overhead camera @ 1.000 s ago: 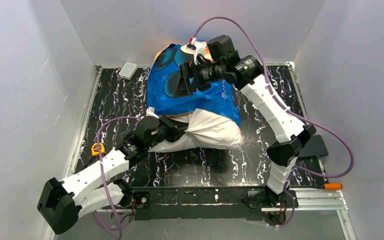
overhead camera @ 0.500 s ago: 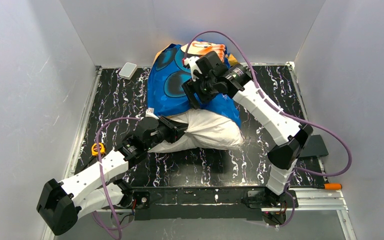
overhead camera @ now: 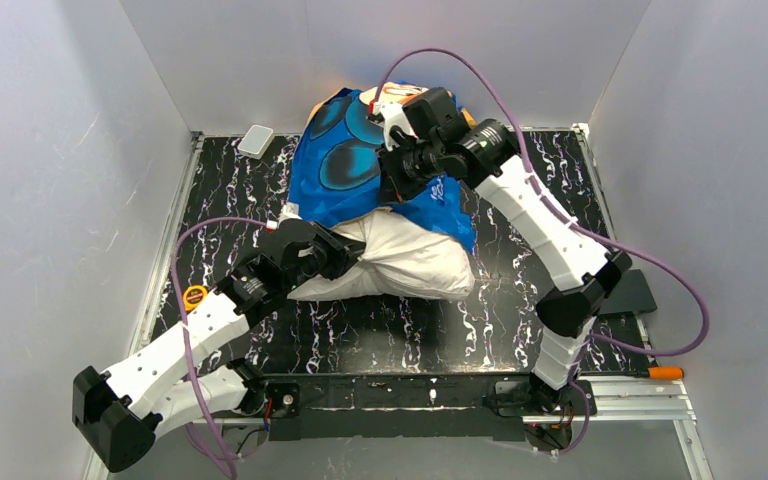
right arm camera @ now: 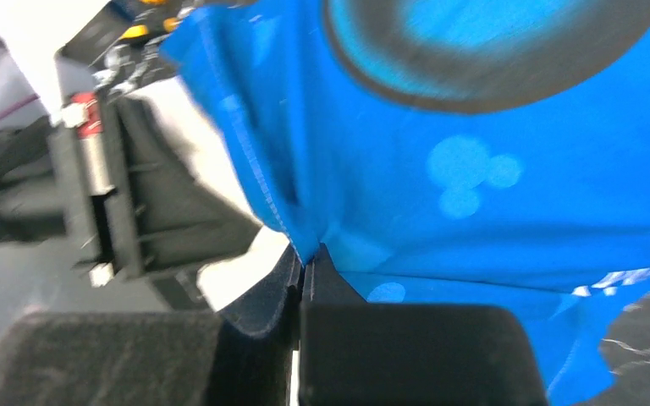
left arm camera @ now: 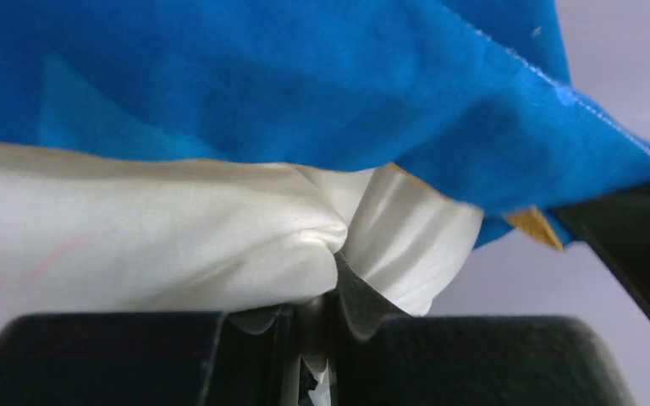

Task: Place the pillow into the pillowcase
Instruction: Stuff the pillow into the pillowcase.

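Well out to the left of the left gripper [left arm camera: 332,279], a small yellow-orange object [overhead camera: 195,296] lies on the black marbled table [overhead camera: 400,335]. Farther off, ahead and to the left of its tips, a small pale box [overhead camera: 257,140] sits at the table's far corner. The left gripper is clamped tight on a bunched fold of the pillow [overhead camera: 415,262], and the white cloth puckers right where the fingers [left arm camera: 360,304] meet. The pillow lies on the table ahead and to the right of this gripper. Its near part is bare, and its far part is tucked under and into the pillowcase [overhead camera: 350,170]. In the left wrist view the blue cloth hangs just above the pinched fold, and a scrap of the orange-yellow reverse [left arm camera: 531,224] shows at the hem up and to the right of the fingers. The right gripper [right arm camera: 307,275] has its jaws together on the blue edge of the pillowcase, above the pillow. From its fingertips the fabric spreads ahead and to the right, with a dark-ringed lighter blue patch on it. To the left of its tips are a strip of white pillow and the black body of the left gripper. Behind it and to its right, beside the right arm's elbow, a flat black object [overhead camera: 632,293] lies at the table's edge. Nearer still, by the base rail, is a small orange object [overhead camera: 665,372].
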Robot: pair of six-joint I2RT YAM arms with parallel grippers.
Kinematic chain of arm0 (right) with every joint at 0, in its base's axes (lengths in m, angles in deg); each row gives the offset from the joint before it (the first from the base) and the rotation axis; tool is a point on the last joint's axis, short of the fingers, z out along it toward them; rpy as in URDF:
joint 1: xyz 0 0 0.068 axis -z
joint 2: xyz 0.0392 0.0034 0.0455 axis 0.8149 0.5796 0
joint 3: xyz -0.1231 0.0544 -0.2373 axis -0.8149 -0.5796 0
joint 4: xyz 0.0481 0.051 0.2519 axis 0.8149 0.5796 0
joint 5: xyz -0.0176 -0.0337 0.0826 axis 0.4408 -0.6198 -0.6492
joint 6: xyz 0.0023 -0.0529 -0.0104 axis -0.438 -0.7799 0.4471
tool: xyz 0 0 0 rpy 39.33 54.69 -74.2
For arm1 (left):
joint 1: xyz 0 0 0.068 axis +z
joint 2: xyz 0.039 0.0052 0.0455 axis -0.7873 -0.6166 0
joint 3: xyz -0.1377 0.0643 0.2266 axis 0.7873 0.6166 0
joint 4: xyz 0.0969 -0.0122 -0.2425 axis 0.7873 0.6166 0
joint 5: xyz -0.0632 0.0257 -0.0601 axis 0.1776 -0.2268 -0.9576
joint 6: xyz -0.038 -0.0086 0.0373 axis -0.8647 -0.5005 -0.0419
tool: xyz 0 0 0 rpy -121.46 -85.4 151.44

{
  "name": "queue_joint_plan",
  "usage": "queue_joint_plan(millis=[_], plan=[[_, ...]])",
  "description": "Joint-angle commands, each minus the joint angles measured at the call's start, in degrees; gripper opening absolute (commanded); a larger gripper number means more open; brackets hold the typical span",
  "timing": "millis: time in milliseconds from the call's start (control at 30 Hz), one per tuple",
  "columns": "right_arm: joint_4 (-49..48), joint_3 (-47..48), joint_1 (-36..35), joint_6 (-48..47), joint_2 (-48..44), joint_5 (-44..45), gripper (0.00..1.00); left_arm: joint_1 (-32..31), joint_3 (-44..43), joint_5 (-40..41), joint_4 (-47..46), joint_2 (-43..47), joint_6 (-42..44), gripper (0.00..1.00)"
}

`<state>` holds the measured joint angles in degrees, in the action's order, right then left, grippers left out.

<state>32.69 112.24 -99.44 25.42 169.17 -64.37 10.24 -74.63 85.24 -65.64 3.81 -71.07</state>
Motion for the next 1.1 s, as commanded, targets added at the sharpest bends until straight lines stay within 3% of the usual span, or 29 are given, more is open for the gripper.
queue_joint_plan(millis=[0,167,333,367,467,600,733,867,900,1000,1067], plan=[[-9.70,-6.49,-0.75,9.20,-10.02,-25.01,0.01,0.06,-4.03,2.76,2.84,2.36,4.92,0.00],[-30.54,-21.27,-1.24,27.16,-19.48,-42.88,0.01,0.68,-5.60,2.44,1.80,0.07,5.33,0.00],[-66.80,-38.09,-1.54,56.32,-27.14,-49.74,0.01,1.60,-8.15,2.64,1.68,-3.32,6.40,0.00],[-65.66,-39.12,-1.69,55.46,-27.80,-49.79,0.01,1.90,-8.52,2.52,1.16,-3.80,6.43,0.00],[-42.03,-37.56,-2.39,38.01,-27.73,-45.31,0.01,2.42,-10.35,1.76,0.26,-5.12,6.80,0.00],[-19.55,-34.43,-4.87,18.79,-24.44,-29.67,0.01,2.54,-12.95,0.37,0.43,-6.44,7.75,0.00],[-13.03,-32.70,-7.54,12.45,-22.75,-14.09,0.01,2.56,-13.37,-0.34,0.65,-6.13,7.69,0.00],[-11.70,-32.10,-7.96,7.06,-22.57,-5.18,0.12,2.55,-13.31,0.13,1.95,-4.87,7.70,0.00],[-11.16,-31.72,-7.96,5.78,-22.41,-3.75,0.19,2.56,-13.22,0.22,2.22,-4.46,7.70,0.00],[-9.81,-30.94,-8.05,2.91,-22.15,-2.23,0.62,2.51,-12.78,0.44,2.60,-3.91,7.61,0.00],[-8.88,-31.14,-8.28,1.30,-22.19,-2.31,0.73,2.52,-12.72,0.44,2.82,-3.91,7.53,0.00]])
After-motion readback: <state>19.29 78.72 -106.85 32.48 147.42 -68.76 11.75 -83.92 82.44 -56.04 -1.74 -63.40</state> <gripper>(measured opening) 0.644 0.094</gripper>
